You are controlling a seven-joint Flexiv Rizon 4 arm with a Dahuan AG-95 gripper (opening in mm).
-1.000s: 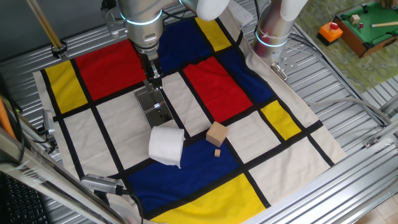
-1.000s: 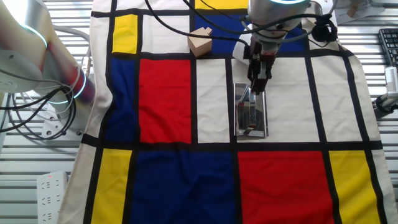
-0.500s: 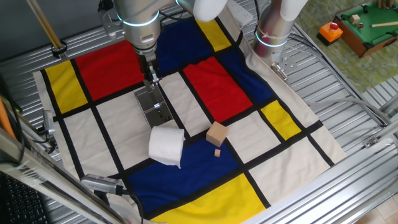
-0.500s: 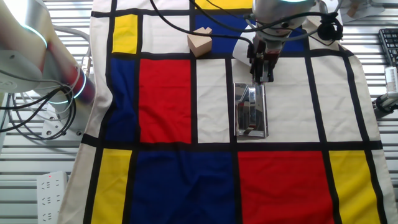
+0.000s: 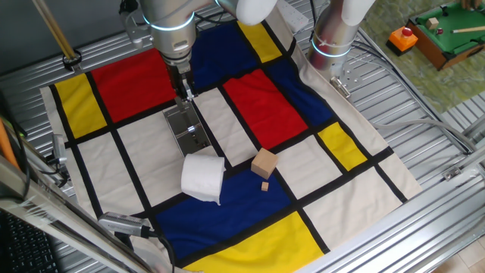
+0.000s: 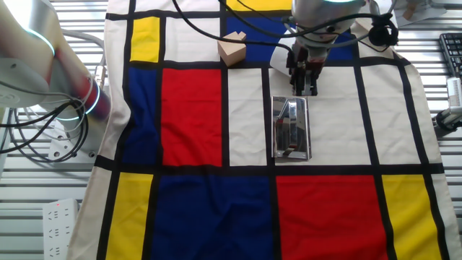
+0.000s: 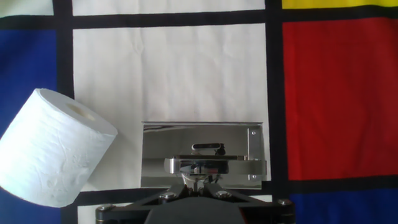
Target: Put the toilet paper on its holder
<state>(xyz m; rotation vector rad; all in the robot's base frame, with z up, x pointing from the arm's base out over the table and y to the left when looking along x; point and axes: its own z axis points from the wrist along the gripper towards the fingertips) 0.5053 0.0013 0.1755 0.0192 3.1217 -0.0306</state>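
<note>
The toilet paper [image 5: 202, 177] is a white roll lying on its side on the cloth, near the holder's close end; the hand view shows it at the lower left [image 7: 53, 152]. The holder [image 5: 187, 130] is a shiny silver plate lying on a white patch, also seen in the other fixed view [image 6: 291, 128] and the hand view [image 7: 186, 140]. My gripper [image 5: 186, 95] hangs well above the holder's far end, its jaws together with nothing visibly lifted [image 6: 304, 88] [image 7: 196, 182]. The arm hides the roll in the other fixed view.
A tan wooden cube [image 5: 264, 163] with a small chip beside it lies right of the roll, also seen in the other fixed view [image 6: 232, 48]. A second robot base [image 5: 332, 38] stands at the cloth's far right edge. Metal slats surround the cloth.
My gripper has hardly moved. The holder, roll and cube have not moved.
</note>
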